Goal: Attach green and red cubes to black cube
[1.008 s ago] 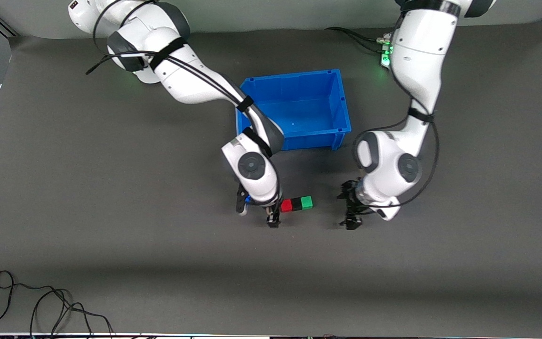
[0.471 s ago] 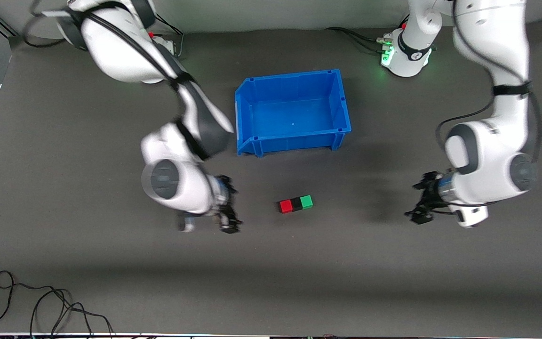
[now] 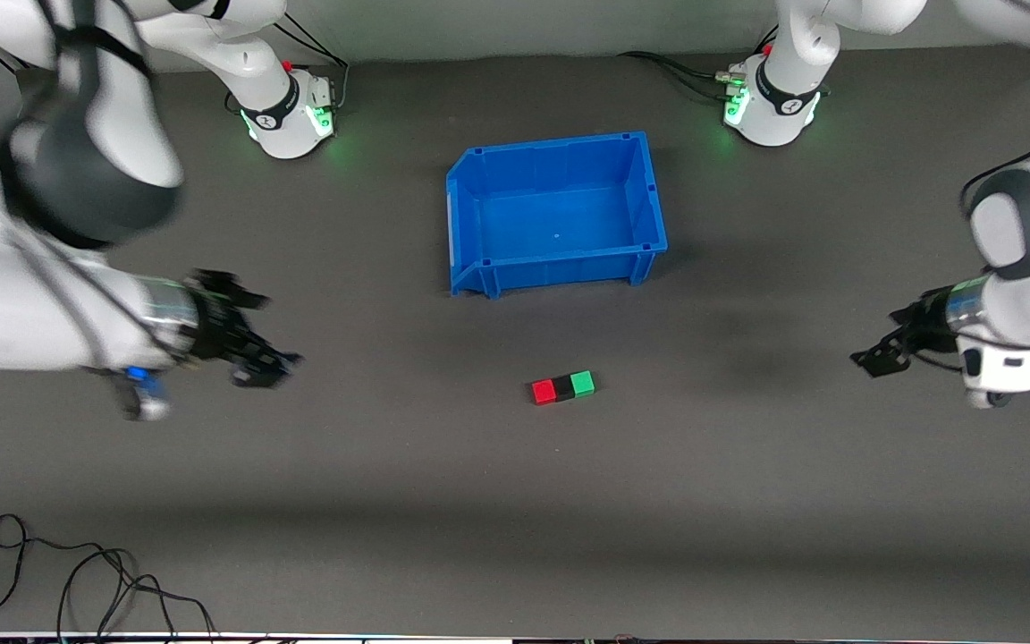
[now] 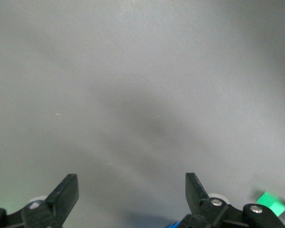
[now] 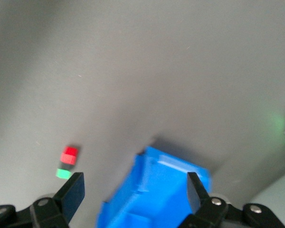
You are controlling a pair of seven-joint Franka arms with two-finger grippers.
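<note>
Front view. The small matte red cube (image 3: 543, 392), the matte black cube (image 3: 562, 388) and the matte green cube (image 3: 582, 384) lay in one short row on the dark grey table mat (image 3: 515, 519), touching face to face with the black one in the middle. The row sat near the middle of the table, nearer the camera than the open blue plastic bin (image 3: 652, 192), which held nothing visible. The right gripper (image 3: 251, 344) hung over the mat toward the right arm's end of the table, well apart from the row, fingers spread and holding nothing. The left gripper (image 3: 892, 344) hung over the left arm's end, likewise clear of the cubes and empty. A loose black cable (image 3: 77, 572) lay at the corner of the table nearest the camera.

Left wrist view. The two fingers stood wide apart over bare mat; a sliver of the green cube (image 4: 270, 203) showed at the edge of the picture.

Right wrist view. Fingers spread, nothing between them. The red cube (image 5: 69, 155) and green cube (image 5: 63, 174) were visible beside the bin (image 5: 156, 190); the black one showed dark between them.

Assessment. The join appeared complete. The cubes looked light and rigid, with matte faces unlikely to slip; any hold should take two opposite flat faces, squarely, as a skewed pinch might break the row.
</note>
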